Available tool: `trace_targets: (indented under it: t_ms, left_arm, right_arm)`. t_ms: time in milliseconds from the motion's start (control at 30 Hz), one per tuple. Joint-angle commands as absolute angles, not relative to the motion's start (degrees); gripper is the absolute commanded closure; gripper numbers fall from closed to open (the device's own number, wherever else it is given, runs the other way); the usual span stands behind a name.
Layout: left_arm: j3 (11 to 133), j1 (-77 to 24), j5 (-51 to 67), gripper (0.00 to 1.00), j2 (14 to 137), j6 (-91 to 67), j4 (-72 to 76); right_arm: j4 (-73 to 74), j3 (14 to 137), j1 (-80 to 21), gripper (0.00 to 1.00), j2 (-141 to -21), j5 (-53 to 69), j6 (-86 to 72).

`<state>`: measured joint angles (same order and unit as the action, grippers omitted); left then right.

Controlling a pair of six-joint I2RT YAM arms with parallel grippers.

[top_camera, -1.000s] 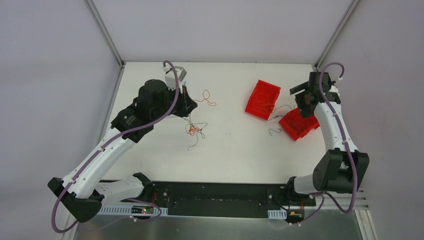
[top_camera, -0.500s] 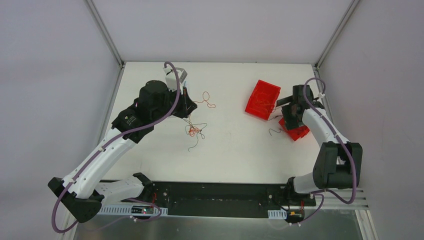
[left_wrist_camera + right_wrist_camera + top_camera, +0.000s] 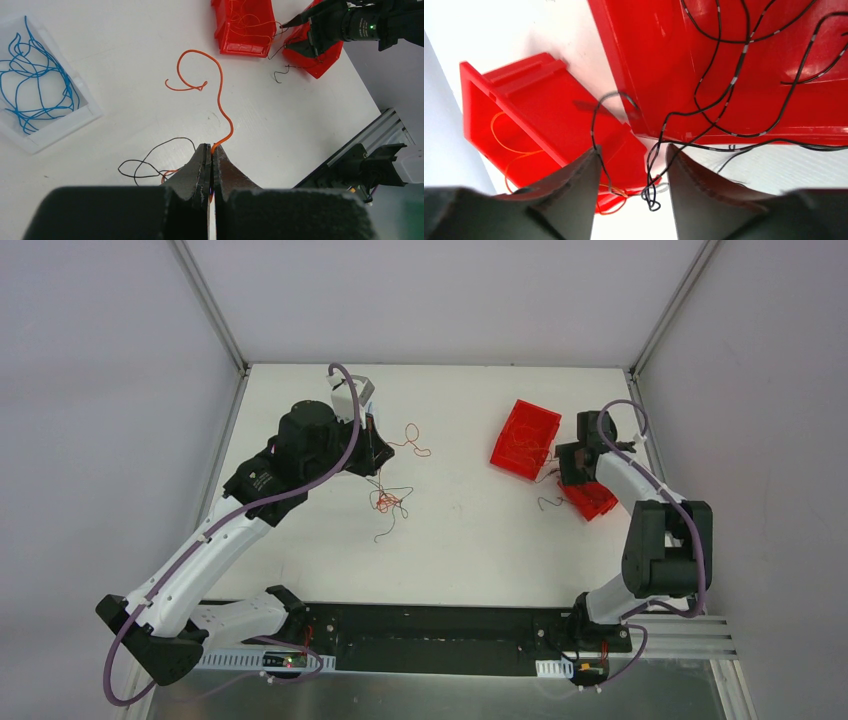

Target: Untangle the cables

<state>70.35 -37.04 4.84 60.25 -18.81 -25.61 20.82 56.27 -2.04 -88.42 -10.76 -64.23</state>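
My left gripper (image 3: 212,149) is shut on one end of a curly orange wire (image 3: 220,95), which lies out across the table; in the top view the gripper (image 3: 374,445) holds this wire (image 3: 413,434) just above a small tangle of orange and black wires (image 3: 388,500). A black wire (image 3: 150,156) loops beside the fingers. My right gripper (image 3: 631,165) is open, low between two red bins. Black wires (image 3: 724,85) spill from the nearer bin (image 3: 734,60) and a looped end (image 3: 651,200) hangs between the fingers. In the top view it (image 3: 563,464) sits by the bins.
A white tray (image 3: 75,127) holds blue wires (image 3: 37,95) at the far left. One red bin (image 3: 525,438) holds orange wires (image 3: 506,145); the other (image 3: 592,498) holds black ones. A loose black strand (image 3: 548,502) lies beside them.
My right arm has swung down and left from above the right bin, bringing its gripper low between the two bins. My left arm has not moved.
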Motion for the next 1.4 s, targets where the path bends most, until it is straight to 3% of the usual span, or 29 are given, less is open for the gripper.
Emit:
trace_targets:
  t_ms: [0, 67, 167, 367, 767, 1200, 1367]
  left_arm:
    - [70.3, -36.8, 4.1, 1.0, 59.4, -17.8, -23.9]
    - [70.4, -36.8, 4.2, 1.0, 59.6, -17.9, -23.9]
    - [70.3, -36.8, 4.2, 1.0, 59.6, -18.0, -23.9]
    - [70.3, -36.8, 4.4, 1.0, 59.6, -18.3, -23.9]
    - [70.1, -36.8, 5.1, 1.0, 58.9, -19.0, -23.9]
    - [70.9, -36.8, 6.7, 1.0, 59.8, -20.2, -23.9]
    - [71.5, -36.8, 7.3, 1.0, 60.1, -20.6, -23.9]
  right_arm:
    - [19.5, 56.8, -2.4, 0.6, -89.1, -13.3, -66.7]
    - [20.2, 56.7, -2.4, 0.8, -88.4, -13.4, -66.9]
    - [21.0, 56.1, -2.3, 1.0, -86.0, -14.4, -66.2]
    - [21.1, 54.1, 0.3, 1.0, -79.9, -11.0, -64.2]
    - [16.6, 49.1, 16.1, 1.0, -75.2, 3.5, -57.9]
    - [13.2, 53.3, 15.6, 1.0, -95.0, -7.2, -50.4]
    - [15.4, 55.2, 13.5, 0.95, -95.1, -10.8, -49.3]
